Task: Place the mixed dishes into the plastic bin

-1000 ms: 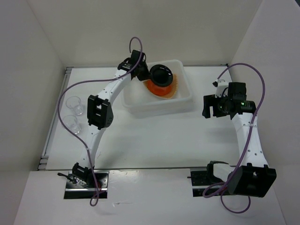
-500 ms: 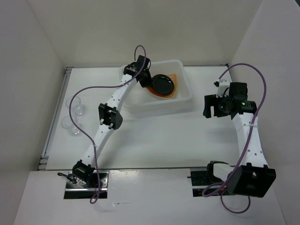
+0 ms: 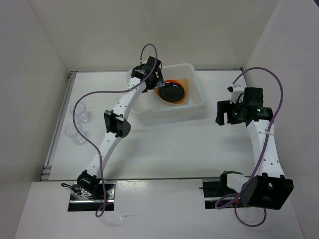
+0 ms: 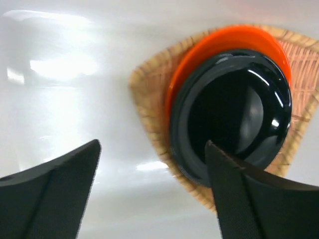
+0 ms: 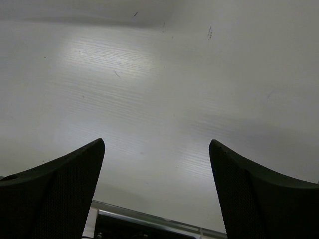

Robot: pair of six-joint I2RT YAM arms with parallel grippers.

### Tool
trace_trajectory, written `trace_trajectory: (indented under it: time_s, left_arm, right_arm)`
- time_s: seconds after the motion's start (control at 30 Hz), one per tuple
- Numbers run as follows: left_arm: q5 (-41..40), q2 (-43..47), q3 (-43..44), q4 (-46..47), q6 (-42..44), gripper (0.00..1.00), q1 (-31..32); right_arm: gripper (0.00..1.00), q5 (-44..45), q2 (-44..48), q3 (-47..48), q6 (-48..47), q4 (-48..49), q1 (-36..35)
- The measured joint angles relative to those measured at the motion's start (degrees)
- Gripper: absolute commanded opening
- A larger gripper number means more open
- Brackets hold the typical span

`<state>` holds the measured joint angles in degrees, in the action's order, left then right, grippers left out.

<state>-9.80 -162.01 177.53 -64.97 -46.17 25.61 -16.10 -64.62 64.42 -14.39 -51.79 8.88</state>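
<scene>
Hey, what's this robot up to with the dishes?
The left gripper hangs open over the translucent white plastic bin, where a glossy black round plate lies on an orange round plate on a tan woven tray. Two clear cups stand on the table at the left, not yet binned. The right gripper is open, holding nothing.

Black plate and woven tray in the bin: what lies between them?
The orange plate, under the black plate and on the woven tray, clearest in the left wrist view.
</scene>
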Motion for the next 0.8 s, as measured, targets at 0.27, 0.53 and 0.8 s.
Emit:
trace_trajectory:
  time_s: [0.27, 0.53, 0.8]
  left_arm:
    - [-22.1, 24.0, -4.8, -6.3, 2.6, 1.00, 4.1]
    - [-21.8, 68.1, -60.0, 10.3, 3.2, 1.00, -10.4]
    - [-8.1, 76.2, -91.6, 20.3, 15.2, 1.00, -26.0]
  right_arm:
    - [0.90, -0.8, 0.0, -0.3, 0.0, 0.1, 0.0]
    - [0.90, -1.8, -0.7, -0.7, -0.2, 0.5, 0.0]
    - [0.90, -2.2, -0.9, -1.2, -0.5, 0.7, 0.0]
